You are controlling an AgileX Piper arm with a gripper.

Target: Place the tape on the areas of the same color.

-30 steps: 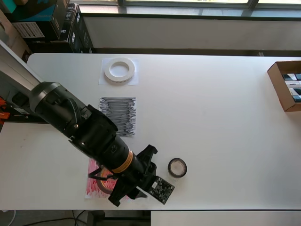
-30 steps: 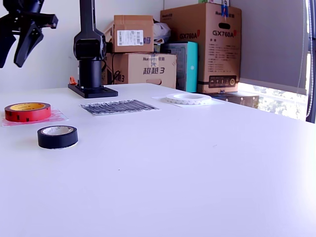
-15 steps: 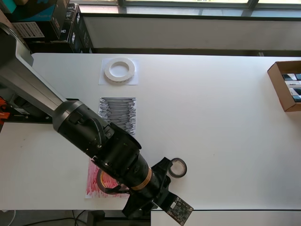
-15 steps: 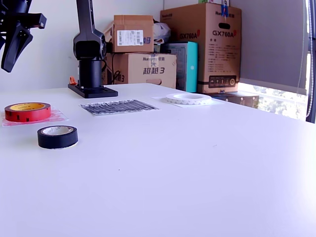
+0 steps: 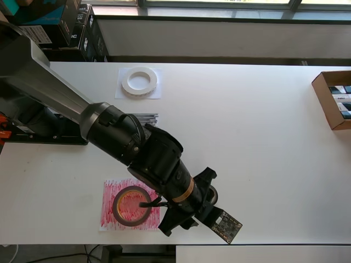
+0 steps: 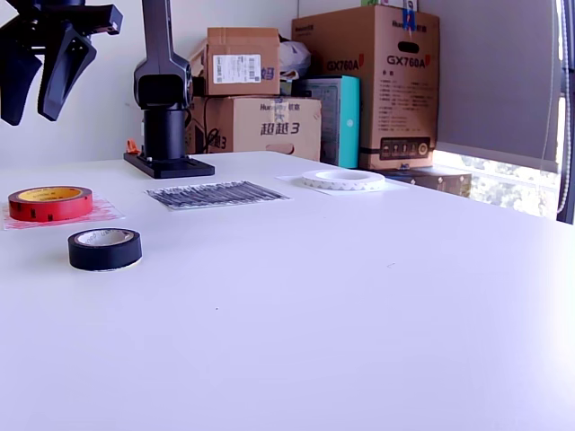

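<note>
Each roll is in both views. The red tape (image 5: 131, 205) (image 6: 49, 202) lies on the red-scribbled area (image 5: 112, 189) (image 6: 101, 214). The white tape (image 5: 139, 81) (image 6: 343, 179) rests on the plain white area (image 5: 122, 93). The black tape (image 6: 105, 248) sits on bare table beside the red sheet. In the overhead view only its edge (image 5: 214, 193) shows under my gripper (image 5: 192, 205). In the exterior view my gripper (image 6: 29, 115) hangs open and empty, high above the rolls. My arm hides most of the black-scribbled area (image 5: 148, 116) (image 6: 216, 193).
An open cardboard box (image 5: 332, 101) sits at the overhead view's right table edge. The arm's base (image 6: 167, 162) stands at the table's back in the exterior view, with stacked cartons (image 6: 260, 121) behind it. The table's front edge (image 5: 263, 244) runs just below my gripper.
My open gripper has swung toward the overhead view's right, off the red tape and over the black tape. The red roll is now uncovered. No tape has moved.
</note>
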